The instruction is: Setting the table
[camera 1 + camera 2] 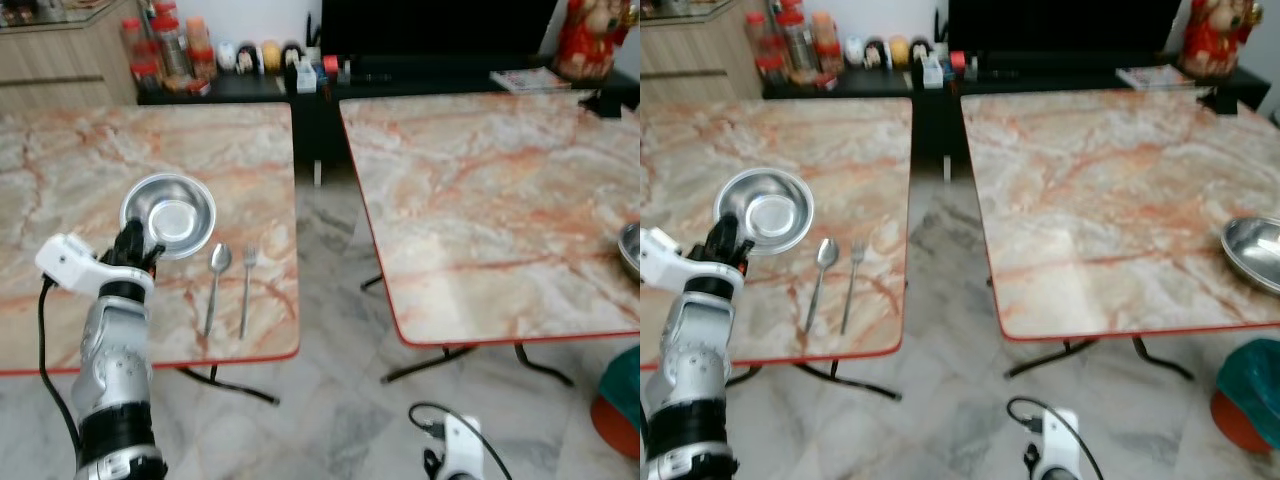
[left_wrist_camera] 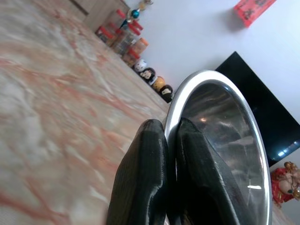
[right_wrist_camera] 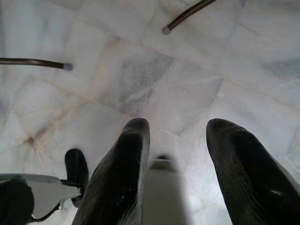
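Above the left marble surface (image 1: pixel 150 140) is a steel bowl (image 1: pixel 172 214), well in from the near edge. Left gripper (image 1: pixel 133 243) is at the bowl's near rim, and its jaws are clamped on that rim: the left wrist view shows the two black fingers (image 2: pixel 145 178) pressed together with the bowl's edge between them, one finger outside and one inside. The bowl is lifted off the surface.

Just beside the bowl, toward the aisle side, lies a spoon (image 1: pixel 215 285), handle pointing to the near edge. A fork (image 1: pixel 246 290) lies parallel to the spoon, just beyond it from the bowl.

A second bowl (image 1: pixel 1255 250) sits on the other marble surface, at the right edge of the view, well apart from the first bowl.

Right gripper (image 3: pixel 173 154) hangs low over the tiled floor (image 3: pixel 154 79), jaws apart and holding nothing.
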`<state>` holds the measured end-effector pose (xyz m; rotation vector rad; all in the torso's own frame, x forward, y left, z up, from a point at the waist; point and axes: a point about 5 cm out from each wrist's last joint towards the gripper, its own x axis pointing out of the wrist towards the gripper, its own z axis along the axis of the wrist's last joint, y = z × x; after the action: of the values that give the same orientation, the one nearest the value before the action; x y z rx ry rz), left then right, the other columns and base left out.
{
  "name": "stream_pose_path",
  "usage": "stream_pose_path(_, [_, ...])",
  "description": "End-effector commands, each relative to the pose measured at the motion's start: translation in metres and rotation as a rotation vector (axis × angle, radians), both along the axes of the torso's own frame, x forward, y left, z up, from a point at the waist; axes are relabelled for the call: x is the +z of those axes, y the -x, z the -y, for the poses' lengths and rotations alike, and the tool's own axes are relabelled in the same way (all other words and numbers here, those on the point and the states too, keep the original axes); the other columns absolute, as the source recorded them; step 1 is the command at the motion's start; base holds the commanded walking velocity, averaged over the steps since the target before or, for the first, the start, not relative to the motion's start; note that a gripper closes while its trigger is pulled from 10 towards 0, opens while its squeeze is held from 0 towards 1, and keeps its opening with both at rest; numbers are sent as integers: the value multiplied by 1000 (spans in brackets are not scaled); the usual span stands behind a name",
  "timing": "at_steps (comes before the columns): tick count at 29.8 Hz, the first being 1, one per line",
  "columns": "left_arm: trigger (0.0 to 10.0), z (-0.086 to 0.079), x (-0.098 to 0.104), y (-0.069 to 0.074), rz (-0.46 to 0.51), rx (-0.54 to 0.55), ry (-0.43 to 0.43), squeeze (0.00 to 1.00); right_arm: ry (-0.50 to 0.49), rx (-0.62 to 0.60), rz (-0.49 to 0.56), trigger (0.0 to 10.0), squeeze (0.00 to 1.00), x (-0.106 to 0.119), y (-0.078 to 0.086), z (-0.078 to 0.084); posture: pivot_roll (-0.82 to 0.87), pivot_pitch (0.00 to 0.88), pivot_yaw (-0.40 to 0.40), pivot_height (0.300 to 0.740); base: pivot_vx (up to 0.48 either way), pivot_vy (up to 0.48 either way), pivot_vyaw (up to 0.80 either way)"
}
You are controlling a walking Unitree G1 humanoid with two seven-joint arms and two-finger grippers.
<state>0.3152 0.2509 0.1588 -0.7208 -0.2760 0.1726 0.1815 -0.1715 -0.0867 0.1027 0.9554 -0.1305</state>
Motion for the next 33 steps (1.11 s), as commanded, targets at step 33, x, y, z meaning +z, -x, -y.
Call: stream_pose_path(33, [10000,9,1,-1,-3,-27,-44,0,18,-18,13,10000,0,1,2,11,74,0,23,740,0,-442,62])
